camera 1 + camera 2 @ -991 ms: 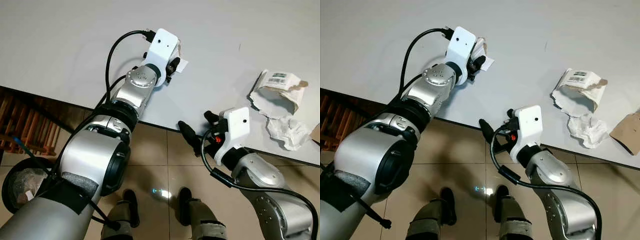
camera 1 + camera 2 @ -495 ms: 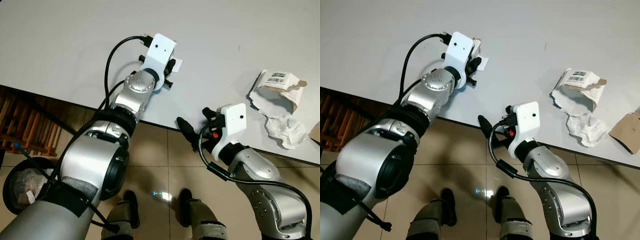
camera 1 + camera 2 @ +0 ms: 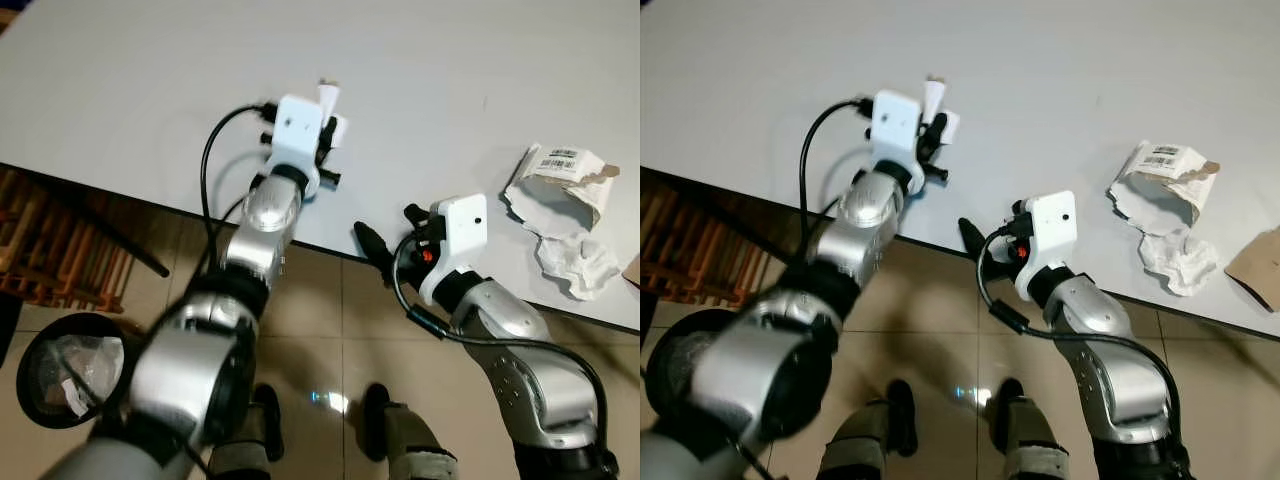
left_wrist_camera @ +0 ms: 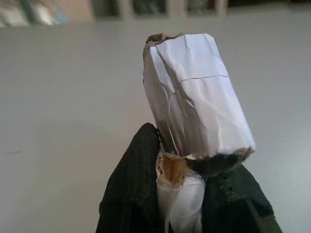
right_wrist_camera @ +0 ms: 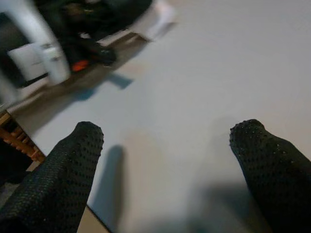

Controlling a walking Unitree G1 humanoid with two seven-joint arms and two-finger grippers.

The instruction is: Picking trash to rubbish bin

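Over the white worktop (image 3: 120, 90) my left claw (image 4: 180, 194) is clamped on a crumpled paper roll (image 4: 194, 111), holding it up off the surface. Right claw (image 5: 165, 165) sits at the near edge, fingers wide apart. More torn paper (image 3: 560, 185) lies off right, bin (image 3: 70, 370) on the floor.

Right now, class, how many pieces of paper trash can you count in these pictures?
4: a crumpled paper roll gripped by the left end effector; a torn labelled package, a crumpled white wad and a brown scrap on the table's right side. More may be hidden.
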